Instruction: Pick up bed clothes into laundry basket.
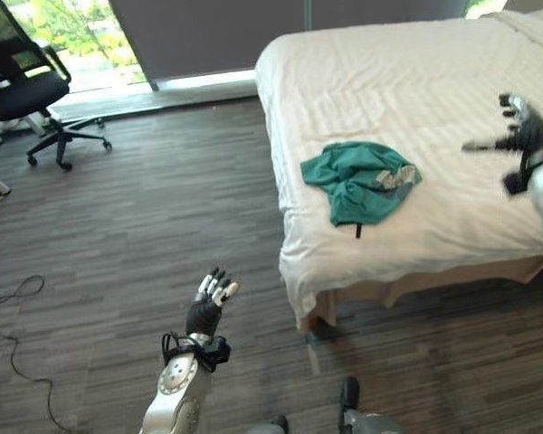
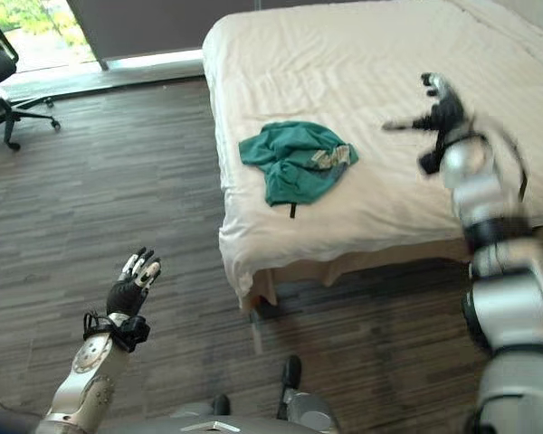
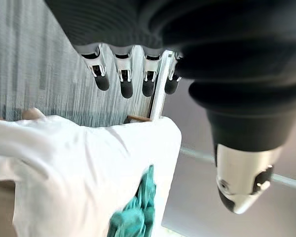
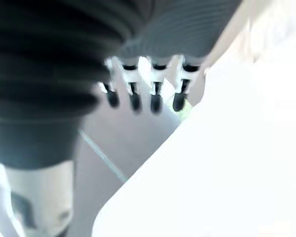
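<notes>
1. Right hand (image 2: 439,113): raised above the bed surface, near the middle of the bed. Its fingers (image 4: 155,101) are straight and spread, with the thumb extended sideways. It holds nothing and touches nothing.
2. Left hand (image 1: 210,303): raised above the dark wood-plank floor (image 1: 163,226), to the left of the bed's near left corner and well apart from the bed. Its fingers (image 3: 126,86) are straight and relaxed, set side by side. It holds nothing.
3. Task item: the crumpled teal-green fabric garment (image 1: 357,181) lies on the bed, near the near edge and closer to the left edge than to the right. A patch of grey-and-white printed fabric (image 1: 396,176) shows on its right-hand part. A short dark cord (image 1: 357,231) hangs from its near hem toward the bed's near edge.
4. Clearance: the garment lies to the left of the right hand and well apart from it. Neither hand touches the garment.
5. Carrying surface: the wide bed covered by a white, faintly striped sheet (image 2: 344,72). The sheet drapes over the near left corner.
6. Surroundings: a black wheeled office chair (image 1: 27,90) stands on the floor at the far left, near a bright window, well apart from the bed.
</notes>
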